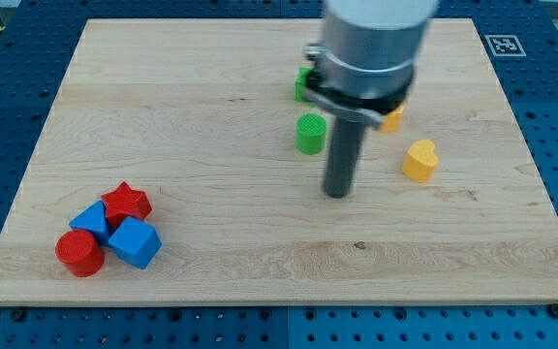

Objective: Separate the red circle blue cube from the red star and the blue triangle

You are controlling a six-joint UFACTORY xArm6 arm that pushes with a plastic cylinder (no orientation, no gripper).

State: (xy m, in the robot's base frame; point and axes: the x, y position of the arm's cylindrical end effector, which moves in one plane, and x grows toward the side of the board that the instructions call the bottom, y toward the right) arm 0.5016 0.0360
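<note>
View: I have one camera, raised, looking steeply down across the surface point(211, 116).
Nearness: moderate; the whole board fits.
Obstruction: arm enters at 12 o'clock.
Shared: nothing, single view.

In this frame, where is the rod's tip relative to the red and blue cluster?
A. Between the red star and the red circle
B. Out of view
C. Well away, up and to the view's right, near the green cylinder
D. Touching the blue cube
C: my tip rests just below and right of the green cylinder, far from the red circle, blue cube, red star and blue triangle clustered at the view's bottom left.
</note>
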